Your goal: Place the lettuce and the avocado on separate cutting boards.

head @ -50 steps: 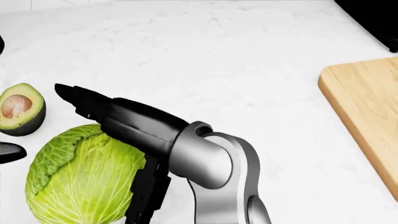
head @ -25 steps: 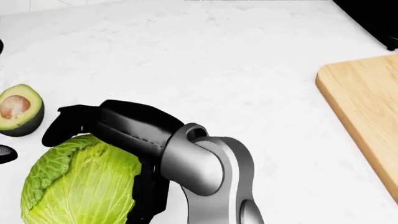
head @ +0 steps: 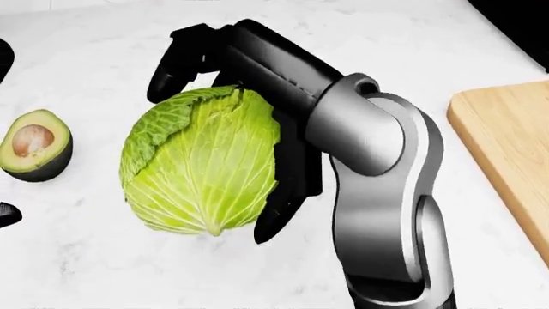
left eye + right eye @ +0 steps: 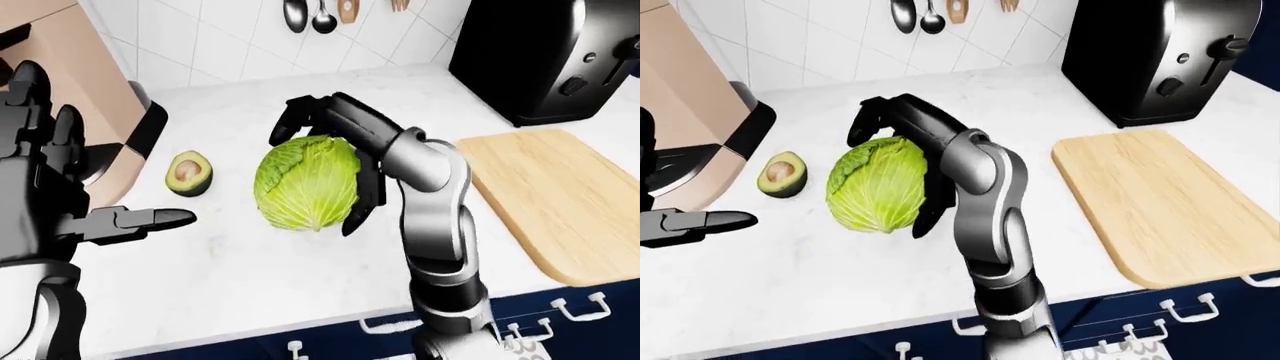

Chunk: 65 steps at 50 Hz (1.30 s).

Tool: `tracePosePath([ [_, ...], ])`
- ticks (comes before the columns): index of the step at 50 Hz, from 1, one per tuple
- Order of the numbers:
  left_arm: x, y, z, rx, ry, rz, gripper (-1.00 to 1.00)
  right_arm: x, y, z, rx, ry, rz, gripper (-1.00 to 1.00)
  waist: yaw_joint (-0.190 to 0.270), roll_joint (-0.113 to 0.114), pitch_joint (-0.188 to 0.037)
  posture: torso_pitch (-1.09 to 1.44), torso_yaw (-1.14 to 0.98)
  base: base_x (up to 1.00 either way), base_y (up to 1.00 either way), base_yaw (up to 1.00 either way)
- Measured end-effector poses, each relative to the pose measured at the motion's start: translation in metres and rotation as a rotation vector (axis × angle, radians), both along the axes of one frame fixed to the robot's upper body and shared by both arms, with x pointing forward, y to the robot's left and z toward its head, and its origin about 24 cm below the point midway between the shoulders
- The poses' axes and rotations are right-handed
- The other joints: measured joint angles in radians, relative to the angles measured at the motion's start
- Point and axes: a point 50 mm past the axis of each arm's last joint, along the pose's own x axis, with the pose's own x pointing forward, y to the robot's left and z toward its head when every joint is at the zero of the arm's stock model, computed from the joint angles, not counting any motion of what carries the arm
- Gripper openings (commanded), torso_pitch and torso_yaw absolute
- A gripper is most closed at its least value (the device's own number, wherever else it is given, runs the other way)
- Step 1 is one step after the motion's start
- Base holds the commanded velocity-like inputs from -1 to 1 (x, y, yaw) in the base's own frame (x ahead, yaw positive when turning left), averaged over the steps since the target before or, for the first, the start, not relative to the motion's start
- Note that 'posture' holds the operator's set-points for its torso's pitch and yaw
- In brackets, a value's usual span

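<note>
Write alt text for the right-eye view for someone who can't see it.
The robot's right hand wraps its dark fingers round a green lettuce on a white counter. A halved avocado sits left of it, a wooden cutting board to the right, below a black toaster.

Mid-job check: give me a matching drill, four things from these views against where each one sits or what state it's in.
Things:
1. lettuce
2. avocado
3. cutting board
4. toaster

Places or states:
A. bare wood, nothing on it
B. halved, pit showing, on the counter left of the green head
C. black, top right by the tiled wall
D. gripped by the right hand

Pairs: 1-D, 2-B, 3-A, 4-C
</note>
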Motion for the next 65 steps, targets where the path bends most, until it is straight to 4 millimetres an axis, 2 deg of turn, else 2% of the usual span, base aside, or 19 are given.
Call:
tracePosePath([
  [7, 0.001, -0.001, 0.001, 0.001, -0.001, -0.004, 1.00, 0.006, -0.030, 0.029, 0.021, -0.074, -0.110, -1.00, 0.003, -0.006, 0.005, 0.00, 0.00, 0.00, 0.00, 0.00],
  [14, 0.002, 0.000, -0.003, -0.006, 0.008, -0.003, 1.00, 0.000, -0.058, 0.049, 0.056, -0.120, -0.208, -1.00, 0.006, -0.012, 0.009, 0.00, 0.00, 0.00, 0.00, 0.00],
  [30, 0.002, 0.002, -0.006, -0.007, 0.008, 0.003, 1.00, -0.032, -0.141, 0.090, 0.091, -0.209, -0.479, -1.00, 0.013, -0.025, 0.013, 0.00, 0.00, 0.00, 0.00, 0.00],
  [43, 0.003, 0.000, -0.005, -0.003, 0.006, -0.005, 1.00, -0.044, -0.166, 0.082, 0.108, -0.186, -0.562, -1.00, 0.014, -0.027, 0.016, 0.00, 0.00, 0.00, 0.00, 0.00],
  [51, 0.005, -0.001, -0.005, -0.004, 0.013, -0.005, 1.00, -0.061, -0.197, 0.087, 0.129, -0.215, -0.696, -1.00, 0.017, -0.037, 0.013, 0.00, 0.00, 0.00, 0.00, 0.00],
  [59, 0.005, 0.000, -0.008, -0.003, 0.017, -0.005, 1.00, -0.067, -0.221, 0.069, 0.141, -0.180, -0.810, -1.00, 0.018, -0.041, 0.011, 0.00, 0.00, 0.00, 0.00, 0.00],
  [65, 0.006, -0.001, -0.010, -0.004, 0.024, -0.009, 1.00, -0.076, -0.232, 0.063, 0.139, -0.164, -0.860, -1.00, 0.020, -0.042, 0.012, 0.00, 0.00, 0.00, 0.00, 0.00],
])
